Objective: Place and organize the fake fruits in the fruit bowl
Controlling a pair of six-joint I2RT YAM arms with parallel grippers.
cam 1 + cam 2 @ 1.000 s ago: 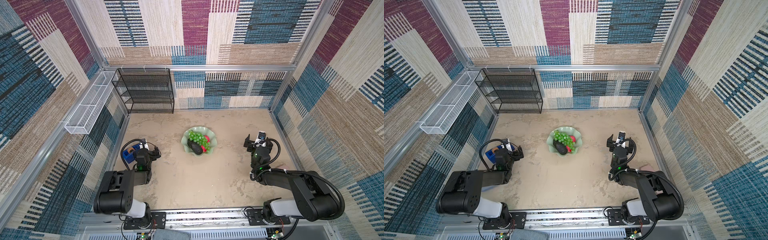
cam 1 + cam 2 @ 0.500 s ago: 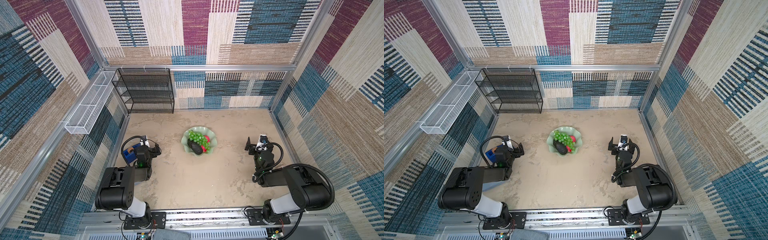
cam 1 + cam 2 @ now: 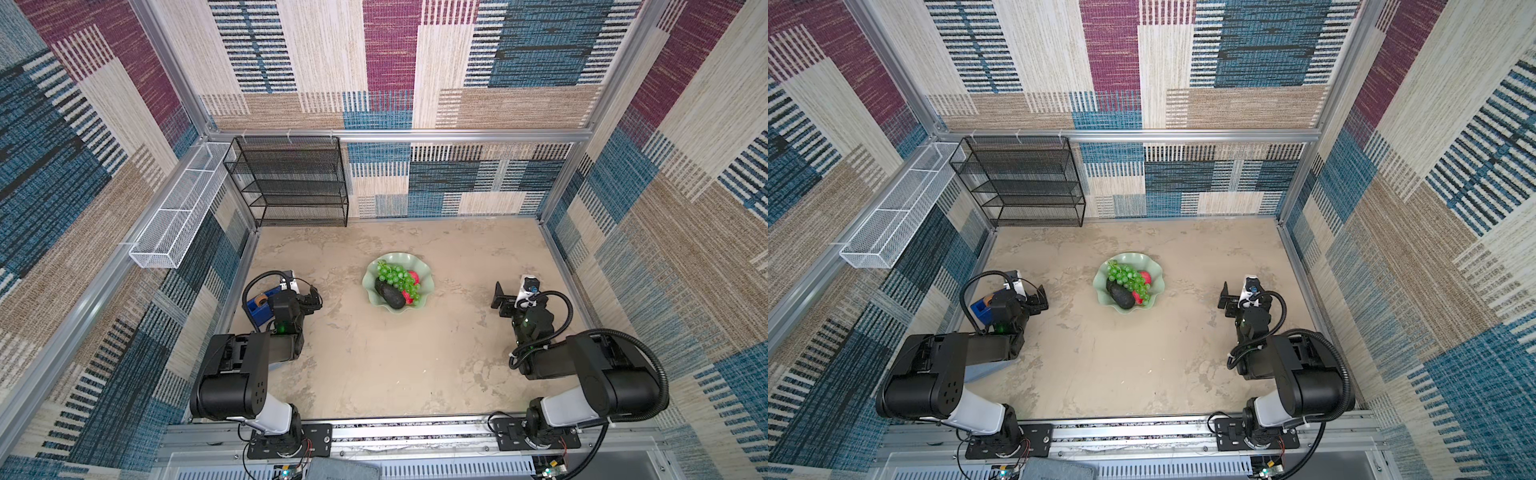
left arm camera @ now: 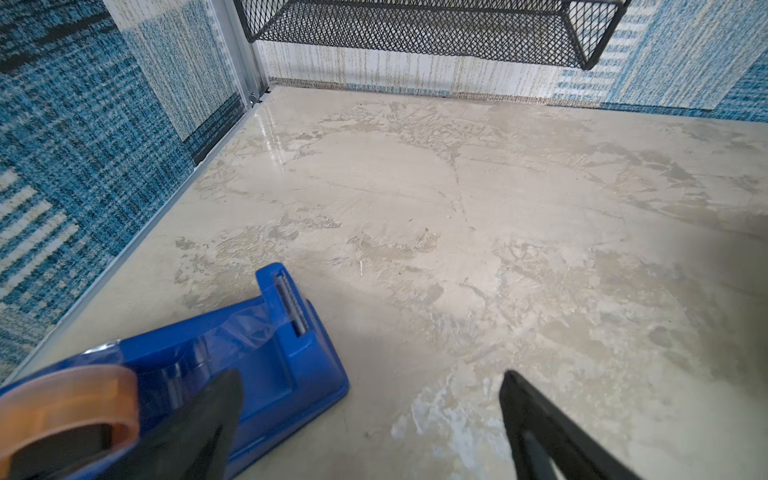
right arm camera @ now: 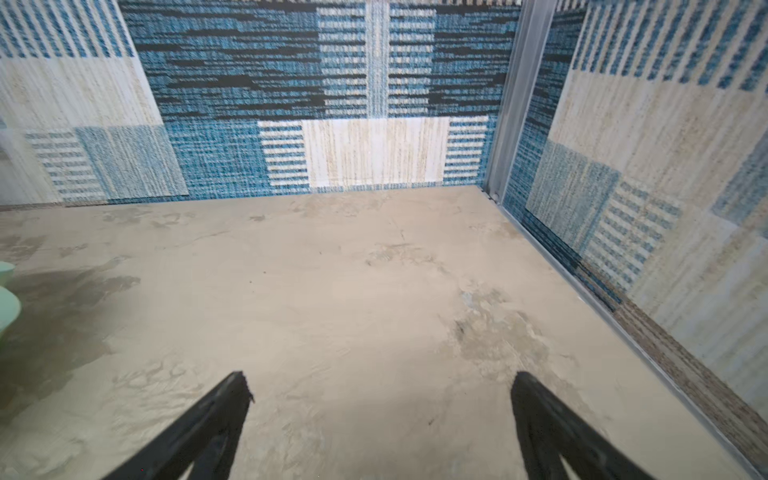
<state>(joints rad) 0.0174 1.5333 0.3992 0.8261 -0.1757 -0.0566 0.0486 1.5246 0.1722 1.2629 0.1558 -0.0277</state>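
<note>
left gripper [image 4: 370, 376] and right gripper [image 5: 380, 378] have drawn back to their sides, fingers apart and empty; grapes [image 3: 392, 274], avocado [image 3: 390, 296] and apples [image 3: 412, 276] lie in the fruit bowl [image 3: 415, 259], so the task looks done

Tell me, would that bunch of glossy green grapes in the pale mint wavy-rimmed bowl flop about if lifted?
Probably floppy: the bunch of glossy green grapes lies draped across the dark pebbly avocado, so it seems loosely jointed. Its shine suggests smooth plastic, perhaps slippery. Lifted by one berry, it would likely dangle.
</note>
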